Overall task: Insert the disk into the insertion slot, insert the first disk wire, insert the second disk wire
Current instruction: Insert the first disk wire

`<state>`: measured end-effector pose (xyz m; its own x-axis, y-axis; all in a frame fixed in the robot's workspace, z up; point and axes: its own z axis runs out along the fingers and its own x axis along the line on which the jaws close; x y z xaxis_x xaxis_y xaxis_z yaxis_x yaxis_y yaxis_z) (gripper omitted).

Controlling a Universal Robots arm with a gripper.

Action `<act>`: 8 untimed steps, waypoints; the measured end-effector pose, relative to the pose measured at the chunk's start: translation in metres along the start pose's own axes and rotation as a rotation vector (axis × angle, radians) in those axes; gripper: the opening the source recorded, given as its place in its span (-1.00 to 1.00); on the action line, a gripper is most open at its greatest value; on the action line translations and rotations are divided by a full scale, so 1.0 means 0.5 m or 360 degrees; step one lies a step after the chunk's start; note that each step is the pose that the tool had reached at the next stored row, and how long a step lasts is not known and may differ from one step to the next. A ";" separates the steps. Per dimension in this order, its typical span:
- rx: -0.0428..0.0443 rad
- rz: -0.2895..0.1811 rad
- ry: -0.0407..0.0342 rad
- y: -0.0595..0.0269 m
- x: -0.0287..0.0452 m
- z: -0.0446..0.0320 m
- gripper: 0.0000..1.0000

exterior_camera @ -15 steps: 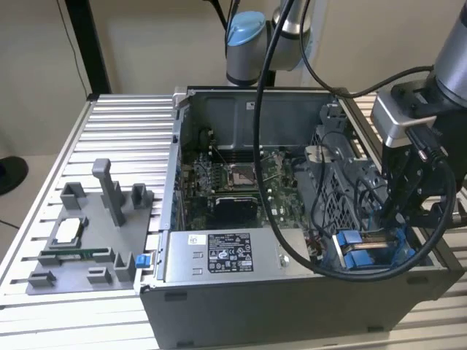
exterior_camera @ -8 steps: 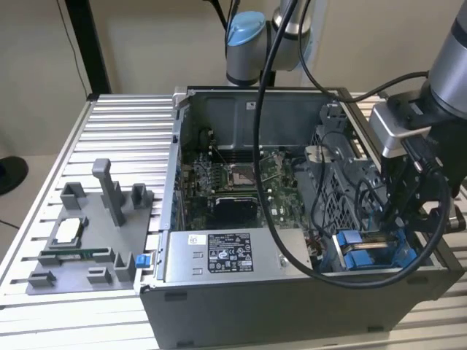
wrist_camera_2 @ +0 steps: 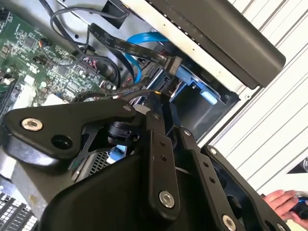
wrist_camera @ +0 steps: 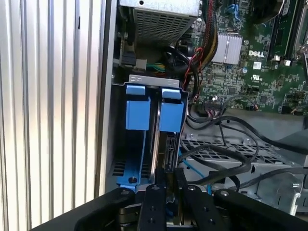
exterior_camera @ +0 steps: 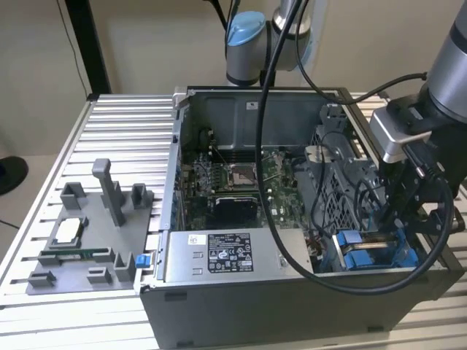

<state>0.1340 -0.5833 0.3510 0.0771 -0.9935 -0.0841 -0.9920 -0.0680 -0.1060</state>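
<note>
Already on edge in the insertion slot point(wrist_camera: 144, 79): the disk point(wrist_camera: 171, 114); end effector point(wrist_camera: 171, 188) grip unclear.

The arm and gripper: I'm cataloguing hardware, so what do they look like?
The arm is silver-grey tubing with a light blue joint cap and black cables hanging from it. The gripper is black, built of bolted link bars with silver screws.
</note>
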 end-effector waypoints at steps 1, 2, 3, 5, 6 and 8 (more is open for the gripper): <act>0.0000 0.0000 0.0000 0.000 0.000 0.001 -1.00; 0.0000 0.0001 0.0000 0.000 0.000 0.003 -1.00; 0.0000 0.0003 0.0001 0.000 0.000 0.004 -1.00; 0.0001 0.0010 0.0001 -0.001 -0.001 0.007 -1.00; 0.0001 0.0015 0.0001 -0.001 -0.001 0.008 -1.00; 0.0002 0.0023 0.0002 -0.002 -0.003 0.010 -1.00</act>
<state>0.1351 -0.5811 0.3465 0.0629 -0.9945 -0.0842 -0.9929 -0.0538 -0.1061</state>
